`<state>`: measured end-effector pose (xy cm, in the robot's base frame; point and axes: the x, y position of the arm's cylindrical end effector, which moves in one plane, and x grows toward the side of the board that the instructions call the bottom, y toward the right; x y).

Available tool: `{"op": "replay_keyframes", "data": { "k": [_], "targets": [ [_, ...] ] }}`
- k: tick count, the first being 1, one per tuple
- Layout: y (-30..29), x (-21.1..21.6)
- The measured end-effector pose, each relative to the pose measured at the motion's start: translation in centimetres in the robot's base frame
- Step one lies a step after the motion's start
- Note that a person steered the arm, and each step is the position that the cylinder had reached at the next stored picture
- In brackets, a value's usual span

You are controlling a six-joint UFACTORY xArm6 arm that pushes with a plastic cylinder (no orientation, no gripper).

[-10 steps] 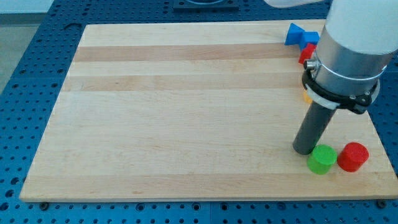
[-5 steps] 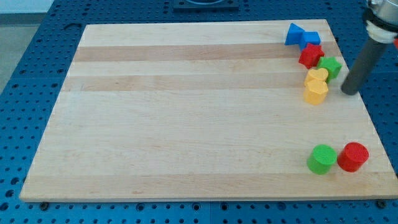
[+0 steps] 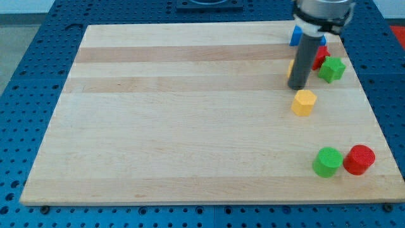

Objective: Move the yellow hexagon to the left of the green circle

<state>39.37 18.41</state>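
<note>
The yellow hexagon (image 3: 304,102) lies on the wooden board (image 3: 190,126) at the view's right, a little above the middle height. The green circle (image 3: 328,162) stands near the board's bottom right corner, with the hexagon above it and slightly to its left. My tip (image 3: 296,87) rests just above and left of the yellow hexagon, close to its top edge. The dark rod rises from there toward the view's top.
A red circle (image 3: 359,159) touches the green circle's right side. At the top right stand a green block (image 3: 332,68), a red block (image 3: 321,55) and a blue block (image 3: 296,35), partly hidden by the rod. A sliver of another yellow block (image 3: 290,68) shows left of the rod.
My tip has swung from beside the green circle, past the board's right edge, to above the yellow hexagon. The hexagon has slid left and down, away from the cluster.
</note>
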Motion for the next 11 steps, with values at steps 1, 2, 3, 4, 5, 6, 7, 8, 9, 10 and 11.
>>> {"op": "replay_keyframes", "data": {
  "k": [1,2,3,4,5,6,7,8,9,10,11],
  "targets": [
    [2.2,1.3],
    [-0.7,4.1],
    [-4.3,8.0],
    [-4.8,10.2],
    [-5.1,8.7],
    [-8.0,8.2],
    [-9.4,10.6],
    [-9.4,13.2],
    [-9.4,13.5],
    [-9.4,12.1],
    [-7.9,11.8]
  ]
}}
